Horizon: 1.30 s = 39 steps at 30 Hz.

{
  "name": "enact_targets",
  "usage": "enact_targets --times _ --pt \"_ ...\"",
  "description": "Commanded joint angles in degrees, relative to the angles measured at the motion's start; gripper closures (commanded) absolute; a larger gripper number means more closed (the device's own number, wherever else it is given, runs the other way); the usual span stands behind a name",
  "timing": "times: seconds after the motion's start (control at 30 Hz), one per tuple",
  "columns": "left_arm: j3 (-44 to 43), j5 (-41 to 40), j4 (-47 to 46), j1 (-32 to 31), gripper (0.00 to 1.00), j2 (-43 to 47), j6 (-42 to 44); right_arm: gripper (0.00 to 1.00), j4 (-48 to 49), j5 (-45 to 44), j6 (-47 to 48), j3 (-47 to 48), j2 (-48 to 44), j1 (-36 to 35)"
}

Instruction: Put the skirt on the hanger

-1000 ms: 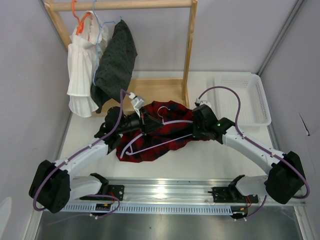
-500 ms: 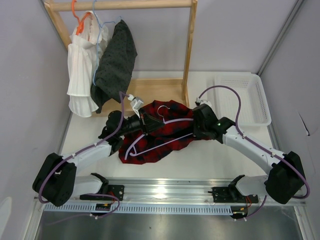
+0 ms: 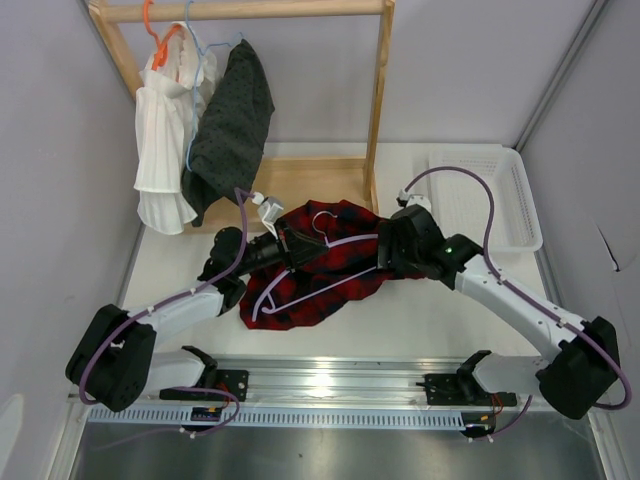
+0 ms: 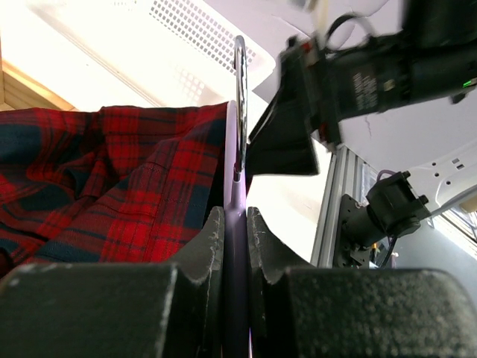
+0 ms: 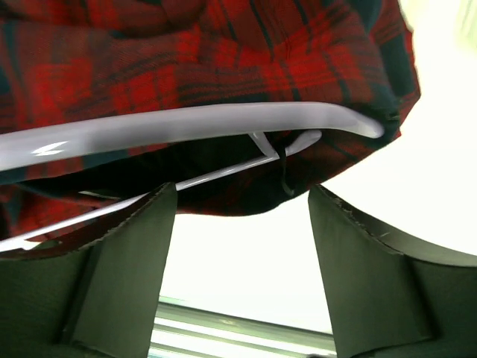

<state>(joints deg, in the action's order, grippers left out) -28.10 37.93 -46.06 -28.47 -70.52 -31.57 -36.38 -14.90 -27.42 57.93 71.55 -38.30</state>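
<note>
The red-and-black checked skirt [image 3: 335, 270] lies bunched on the table between the two arms. The lilac hanger [image 3: 350, 243] lies across it, hook [image 3: 322, 222] toward the rack, and its right end is on top of the cloth [image 5: 223, 60]. My left gripper [image 3: 290, 250] is shut on the hanger's plastic [image 4: 237, 195], which runs straight between the fingers [image 4: 212, 239]. My right gripper [image 3: 385, 250] stands open just off the skirt's right edge, nothing between its fingers [image 5: 127, 253]. The hanger's arm [image 5: 186, 127] and thin lower bar pass above them.
A wooden rack [image 3: 378, 100] stands at the back with a white pleated garment [image 3: 165, 140] on an orange hanger [image 3: 150, 20] and a dark dotted garment [image 3: 230, 120]. A white basket [image 3: 490, 195] sits at the back right. A metal rail [image 3: 330, 385] runs along the near edge.
My right gripper was shut at the skirt's right edge and has opened; its arm shifted slightly right. My left gripper stays shut on the hanger, nudged slightly back.
</note>
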Motion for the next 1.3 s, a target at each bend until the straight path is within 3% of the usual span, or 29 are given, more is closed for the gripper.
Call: enact_targets --times 0.0,0.3,0.4,0.57,0.73,0.97,1.27 --pt "0.06 -0.84 -6.93 0.17 1.00 0.30 -0.33 0.22 -0.80 -2.15 -1.23 3.77 -3.78 0.24" --pt "0.41 -1.02 -6.23 0.17 1.00 1.44 0.11 0.28 -0.45 -2.07 -3.26 2.54 -7.39 9.03" --pt "0.24 -1.02 -5.97 0.17 1.00 1.70 0.11 0.48 1.48 2.39 -3.69 1.84 -6.51 14.74" --pt "0.06 -0.75 -5.97 0.17 1.00 1.61 -0.07 0.58 3.77 5.14 -3.87 2.97 -2.30 18.44" --pt "-0.03 -0.67 -5.09 0.17 1.00 2.31 0.46 0.61 5.70 9.52 -3.69 2.45 1.83 18.88" --pt "0.15 -1.02 -3.77 0.17 1.00 3.72 1.51 0.51 9.22 13.48 -4.92 -0.62 4.30 18.79" --pt "1.47 -1.72 -6.76 0.08 1.00 3.38 1.08 0.57 9.05 16.48 -5.19 -0.01 6.85 18.88"
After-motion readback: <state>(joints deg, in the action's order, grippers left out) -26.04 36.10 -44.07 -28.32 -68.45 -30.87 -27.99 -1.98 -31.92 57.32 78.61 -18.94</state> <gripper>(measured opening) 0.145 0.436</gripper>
